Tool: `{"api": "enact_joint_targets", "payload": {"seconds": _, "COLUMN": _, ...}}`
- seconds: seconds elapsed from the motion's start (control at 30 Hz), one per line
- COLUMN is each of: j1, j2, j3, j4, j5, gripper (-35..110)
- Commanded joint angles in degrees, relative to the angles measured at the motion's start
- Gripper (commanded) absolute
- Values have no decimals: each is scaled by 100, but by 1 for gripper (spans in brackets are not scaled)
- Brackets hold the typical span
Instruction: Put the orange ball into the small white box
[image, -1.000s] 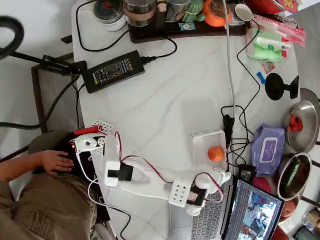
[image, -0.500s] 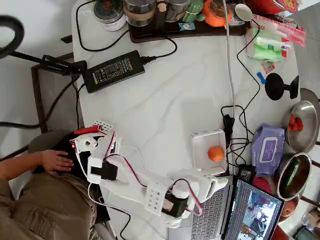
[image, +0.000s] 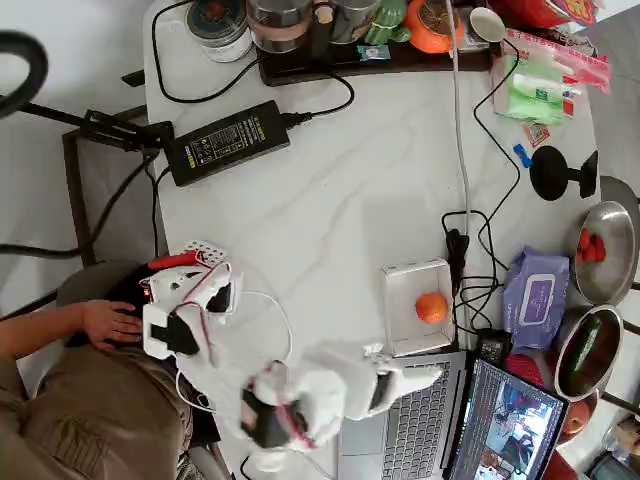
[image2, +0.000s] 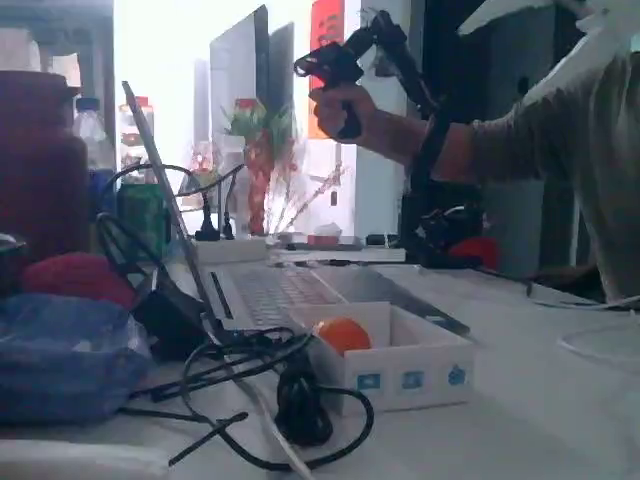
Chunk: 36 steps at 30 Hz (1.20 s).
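Cables tangled nearest in fixed view, just beside small white box. Orange ball resting inside box, low walls stopping any roll; task judged done. Overhead: ball in lower half of box, laptop at box's near end. Gripper over laptop keys, apart from box, clear of ball; blurred, partly open. Marble table beyond holds black power adapter and tray of jars.

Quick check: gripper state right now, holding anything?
Gripper: motion-blurred, partly open. Not holding the orange ball, which lies in the small white box.
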Motion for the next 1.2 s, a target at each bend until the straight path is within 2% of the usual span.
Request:
{"api": "enact_joint_targets", "payload": {"seconds": 0.0, "j1": -290, "j2": 545, "j3": -44, "j4": 325, "j5": -9, "gripper": 34}}
{"api": "enact_joint_targets", "payload": {"seconds": 0.13, "j1": -642, "j2": 940, "j3": 149, "j4": 334, "j5": 18, "gripper": 34}}
{"api": "enact_joint_targets", "payload": {"seconds": 0.27, "j1": -703, "j2": 1468, "j3": 1011, "j4": 281, "j5": 343, "gripper": 34}}
{"api": "enact_joint_targets", "payload": {"seconds": 0.57, "j1": -1160, "j2": 2883, "j3": 2470, "j4": 211, "j5": 334, "gripper": 34}}
{"api": "enact_joint_targets", "payload": {"seconds": 1.0, "j1": -1178, "j2": 4430, "j3": 4043, "j4": 193, "j5": 246, "gripper": 34}}
{"api": "enact_joint_targets", "payload": {"seconds": 1.17, "j1": -1178, "j2": 4878, "j3": 4685, "j4": -255, "j5": 237, "gripper": 34}}
